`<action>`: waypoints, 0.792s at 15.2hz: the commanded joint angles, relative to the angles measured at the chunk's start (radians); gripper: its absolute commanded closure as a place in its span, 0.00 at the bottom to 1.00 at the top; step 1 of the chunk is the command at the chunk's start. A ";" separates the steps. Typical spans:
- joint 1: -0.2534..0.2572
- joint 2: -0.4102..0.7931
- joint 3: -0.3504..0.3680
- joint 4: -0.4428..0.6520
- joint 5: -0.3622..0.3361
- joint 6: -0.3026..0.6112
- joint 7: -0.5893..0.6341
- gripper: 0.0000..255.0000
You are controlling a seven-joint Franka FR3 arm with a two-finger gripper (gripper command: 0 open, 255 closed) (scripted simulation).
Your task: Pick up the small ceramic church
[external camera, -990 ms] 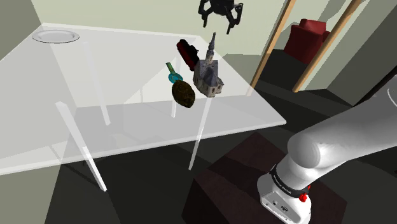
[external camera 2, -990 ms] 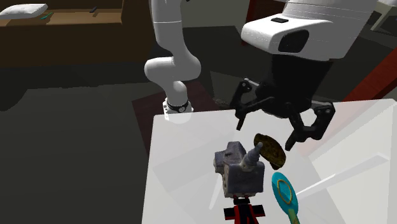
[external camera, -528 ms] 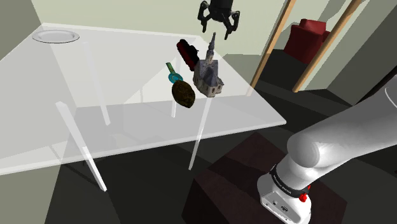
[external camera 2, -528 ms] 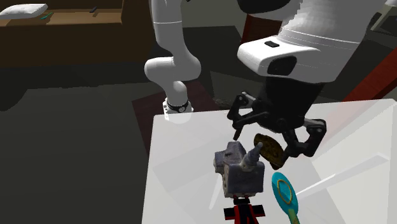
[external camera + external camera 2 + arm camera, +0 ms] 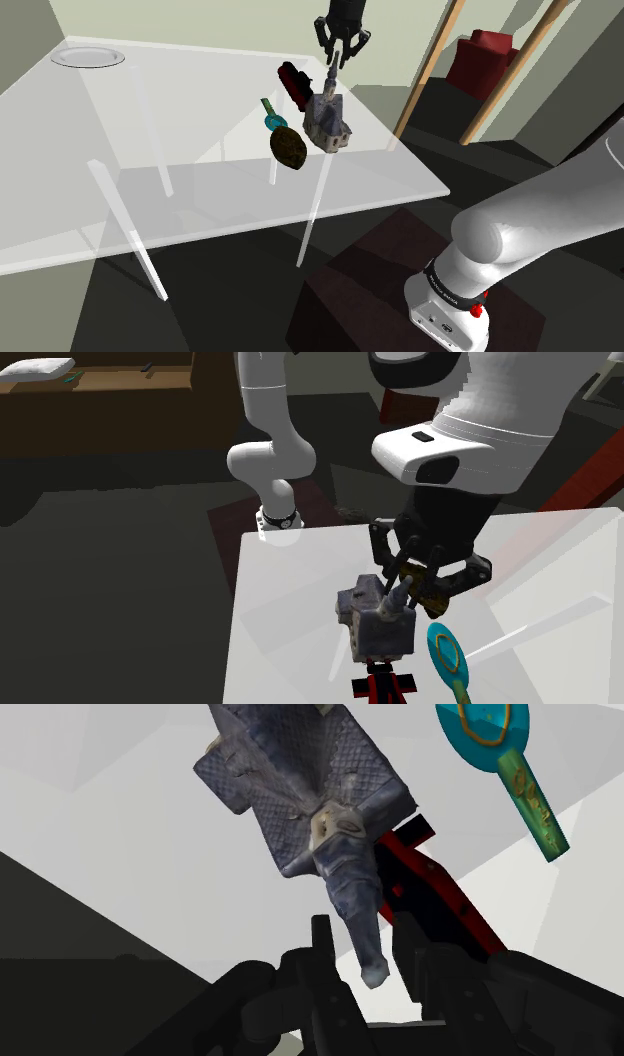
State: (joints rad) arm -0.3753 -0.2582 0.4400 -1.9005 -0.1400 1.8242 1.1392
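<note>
1. White arm reaches from the stand across the tabletop. The black end effector points down right over the church's spire.
2. Fingers stand narrowly apart on either side of the spire tip. The wrist view shows small gaps, so nothing is clamped.
3. Grey church stands upright on the tabletop, near the edge at the shoulder view's right.
4. Red-and-black object sits just behind the church. Teal brush and brown oval lump lie just beside it.
5. Open tabletop stretches to the shoulder view's left, up to a plate at the far corner.
</note>
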 commanded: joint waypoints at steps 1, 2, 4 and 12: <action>0.000 0.000 0.000 -0.001 0.000 0.000 0.000 1.00; 0.000 0.000 0.000 -0.001 0.000 0.000 0.000 1.00; 0.000 0.000 0.000 -0.001 0.000 0.000 0.000 1.00; -0.004 0.021 0.002 0.113 -0.005 -0.094 -0.013 1.00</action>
State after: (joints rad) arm -0.3780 -0.2442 0.4413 -1.8078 -0.1428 1.7438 1.1276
